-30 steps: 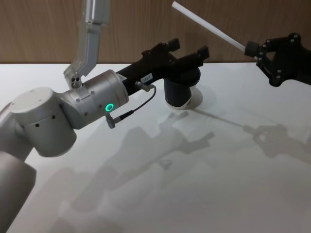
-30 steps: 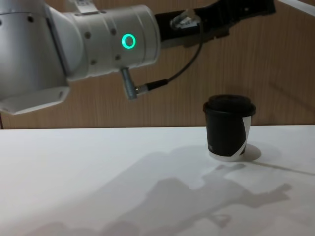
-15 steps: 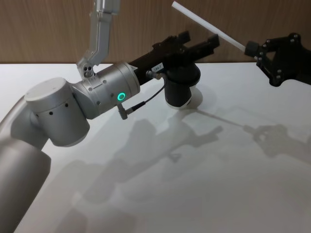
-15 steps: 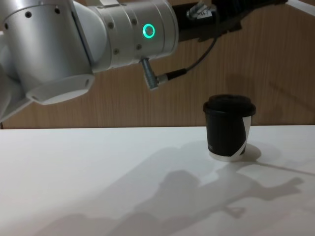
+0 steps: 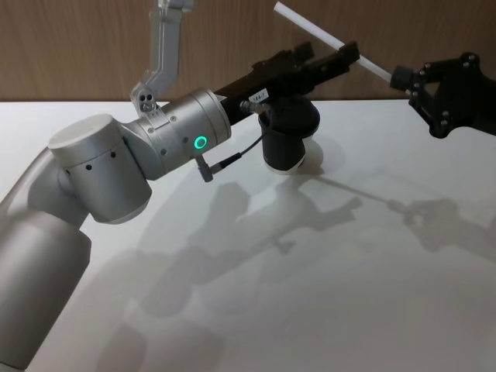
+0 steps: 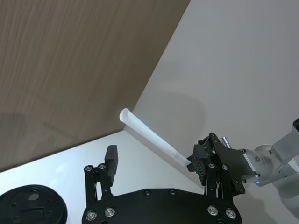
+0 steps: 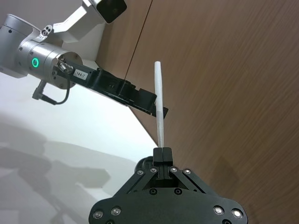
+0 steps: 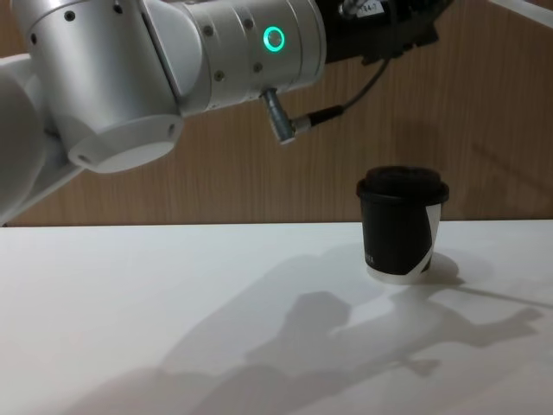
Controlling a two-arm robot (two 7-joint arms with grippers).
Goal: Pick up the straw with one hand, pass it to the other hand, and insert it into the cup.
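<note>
The white straw (image 5: 333, 40) slants up and to the left above the table, its lower end pinched in my right gripper (image 5: 397, 76), which is shut on it at the right. In the right wrist view the straw (image 7: 159, 105) rises straight out of that gripper (image 7: 162, 153). My left gripper (image 5: 328, 56) is open and raised above the cup (image 5: 288, 138), with its fingertips level with the straw's middle. Seen from the left wrist, the straw (image 6: 147, 135) lies across the gap of the open left gripper (image 6: 161, 161). The black lidded cup (image 8: 402, 226) stands upright on the table.
A white table (image 5: 325, 279) runs back to a wooden wall (image 5: 77, 46). The thick silver left arm (image 5: 116, 167) with its green ring light stretches over the table's left and middle. Shadows of both arms fall in front of the cup.
My left arm has risen and reached farther right, bringing its open fingers from above the cup's lid up to the straw. The right gripper, the straw and the cup have stayed still.
</note>
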